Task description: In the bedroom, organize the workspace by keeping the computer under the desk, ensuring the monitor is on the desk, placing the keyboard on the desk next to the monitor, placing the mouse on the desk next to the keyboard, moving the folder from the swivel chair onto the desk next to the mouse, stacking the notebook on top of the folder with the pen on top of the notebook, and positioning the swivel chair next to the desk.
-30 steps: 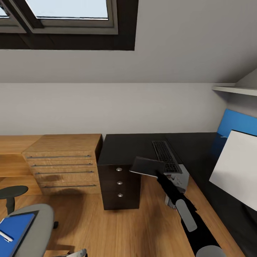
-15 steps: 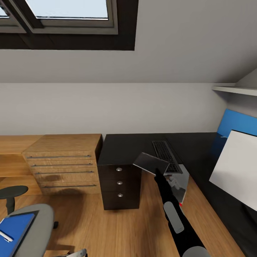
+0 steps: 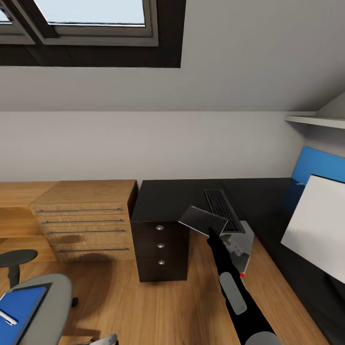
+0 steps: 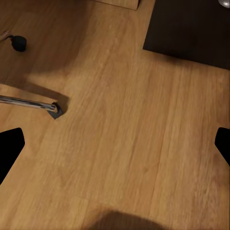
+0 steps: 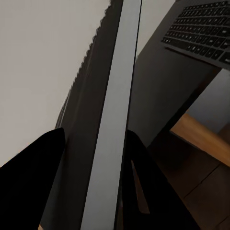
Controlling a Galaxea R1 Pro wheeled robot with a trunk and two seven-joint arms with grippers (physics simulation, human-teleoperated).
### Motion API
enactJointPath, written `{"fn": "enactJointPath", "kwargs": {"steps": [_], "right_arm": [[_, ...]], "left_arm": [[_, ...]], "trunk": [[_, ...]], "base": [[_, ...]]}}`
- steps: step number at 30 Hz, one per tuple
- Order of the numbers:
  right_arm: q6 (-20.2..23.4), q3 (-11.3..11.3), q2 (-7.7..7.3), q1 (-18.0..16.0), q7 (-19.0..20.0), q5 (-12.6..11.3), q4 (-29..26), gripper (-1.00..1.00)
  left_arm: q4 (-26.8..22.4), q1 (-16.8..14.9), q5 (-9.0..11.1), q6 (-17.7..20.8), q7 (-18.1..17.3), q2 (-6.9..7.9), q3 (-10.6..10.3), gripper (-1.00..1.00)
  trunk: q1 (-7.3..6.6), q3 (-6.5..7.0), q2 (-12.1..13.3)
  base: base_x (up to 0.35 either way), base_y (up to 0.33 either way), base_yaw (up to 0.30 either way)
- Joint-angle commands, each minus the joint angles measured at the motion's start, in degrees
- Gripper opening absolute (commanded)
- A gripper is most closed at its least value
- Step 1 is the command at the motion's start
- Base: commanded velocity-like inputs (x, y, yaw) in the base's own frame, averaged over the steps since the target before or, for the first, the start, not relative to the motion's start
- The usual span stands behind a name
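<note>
The notebook [image 3: 203, 220], a dark flat slab, was up in the air, pinched at its near edge by the right claw [image 3: 211, 231]. The right wrist view had the pale edge of the slab [image 5: 112, 120] running straight between the two black fingers [image 5: 28, 177], which pressed on either face. It hung tilted over the near edge of the black worktop [image 3: 167, 196], just left of the keyboard [image 3: 223, 210], whose long axis ran near to far.

Here was the catch. The blue folder [image 3: 19, 306] that it had to sit on lay well apart, down at the near left on the seat of the swivel chair [image 3: 48, 297], with the white pen [image 3: 8, 317] across it. So the folder was left of and nearer than the loaded claw, on the left arm's side.

The left claw [image 4: 115, 143] was spread wide and empty over bare wooden floor [image 4: 124, 96]. It looked the better placed to fetch the folder.
</note>
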Motion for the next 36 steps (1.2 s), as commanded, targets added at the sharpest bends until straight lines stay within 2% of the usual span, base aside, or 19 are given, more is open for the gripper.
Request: {"fn": "enactJointPath", "kwargs": {"steps": [1,4,11,23,29,36], "right_arm": [[0.0,-0.1,0.03,0.0,0.5,-0.6,0.2,-1.00],[0.3,-0.1,-0.01,-0.1,0.5,-0.6,0.4,-1.00],[4.4,-0.2,-0.07,-0.1,0.6,-0.6,0.5,-1.00],[5.3,-0.1,0.00,-0.1,0.7,-0.7,0.5,-1.00],[5.3,0.0,0.19,-0.1,0.7,-0.7,0.5,-1.00],[5.3,-0.1,0.23,-0.1,0.6,-0.7,0.5,-1.00]], "left_arm": [[0.0,0.0,0.1,-0.2,0.1,-0.18,0.0,1.00],[0.1,0.0,0.1,-0.2,0.1,-0.46,0.0,1.00],[0.1,0.0,0.1,-0.2,0.1,-0.65,0.0,1.00],[0.1,0.0,0.1,-0.1,0.2,-0.60,0.0,1.00],[0.1,0.0,0.1,-0.1,0.2,-0.63,0.0,1.00],[0.0,0.0,0.1,-0.1,0.2,-0.67,0.0,1.00]], "trunk": [[0.00,-0.06,0.0],[0.00,-0.06,0.0],[0.00,-0.06,0.0],[0.00,-0.06,0.0],[0.00,-0.06,0.0],[0.00,-0.06,0.0]], "base": [[0.086,0.000,0.000],[0.150,0.000,0.000],[0.274,0.000,0.000],[0.297,0.000,0.000],[0.112,0.000,0.028],[0.022,0.000,0.191]]}}
